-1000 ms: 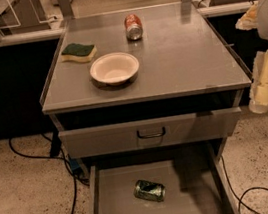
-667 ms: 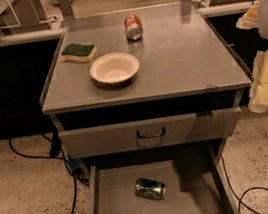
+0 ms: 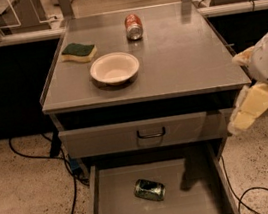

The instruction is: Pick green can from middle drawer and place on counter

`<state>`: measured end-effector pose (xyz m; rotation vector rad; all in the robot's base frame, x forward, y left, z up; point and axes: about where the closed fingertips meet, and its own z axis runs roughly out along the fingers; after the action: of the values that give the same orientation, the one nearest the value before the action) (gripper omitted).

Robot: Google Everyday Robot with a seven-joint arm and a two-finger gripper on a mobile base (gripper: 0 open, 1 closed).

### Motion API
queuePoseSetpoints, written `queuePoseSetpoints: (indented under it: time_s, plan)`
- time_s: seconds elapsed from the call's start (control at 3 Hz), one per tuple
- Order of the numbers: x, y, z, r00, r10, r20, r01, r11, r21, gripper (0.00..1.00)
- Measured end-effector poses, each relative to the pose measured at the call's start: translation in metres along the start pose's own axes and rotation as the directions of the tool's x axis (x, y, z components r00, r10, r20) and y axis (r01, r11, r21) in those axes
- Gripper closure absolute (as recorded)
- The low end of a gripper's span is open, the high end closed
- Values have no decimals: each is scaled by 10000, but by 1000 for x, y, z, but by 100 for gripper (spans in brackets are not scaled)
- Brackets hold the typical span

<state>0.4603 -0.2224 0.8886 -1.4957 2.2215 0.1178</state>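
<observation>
The green can (image 3: 149, 189) lies on its side on the floor of the open middle drawer (image 3: 199, 200), near the drawer's centre. The counter (image 3: 181, 56) is the grey steel cabinet top above it. My gripper (image 3: 253, 103) hangs at the right, beside the counter's front right corner. It is well above and to the right of the can and holds nothing that I can see.
On the counter stand a white bowl (image 3: 114, 67), a green-and-yellow sponge (image 3: 79, 51) and a red-and-silver can (image 3: 133, 26) lying on its side. The shut upper drawer front (image 3: 103, 139) has a black handle. Cables (image 3: 71, 190) lie on the speckled floor on both sides.
My gripper has moved a little down and to the left, toward the cabinet's front right corner. The can and the drawer have not moved.
</observation>
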Motion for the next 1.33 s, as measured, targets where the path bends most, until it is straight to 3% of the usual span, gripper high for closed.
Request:
queuePoseSetpoints:
  time_s: [0.33, 1.0, 1.33]
  plan:
    - [14, -8, 65, 9933, 882, 746, -873, 9961, -153, 0]
    - [6, -14, 62, 9930, 763, 898, -796, 9962, 344, 0]
    - [11, 11, 79, 9813, 1156, 1537, -1227, 9917, 372, 0]
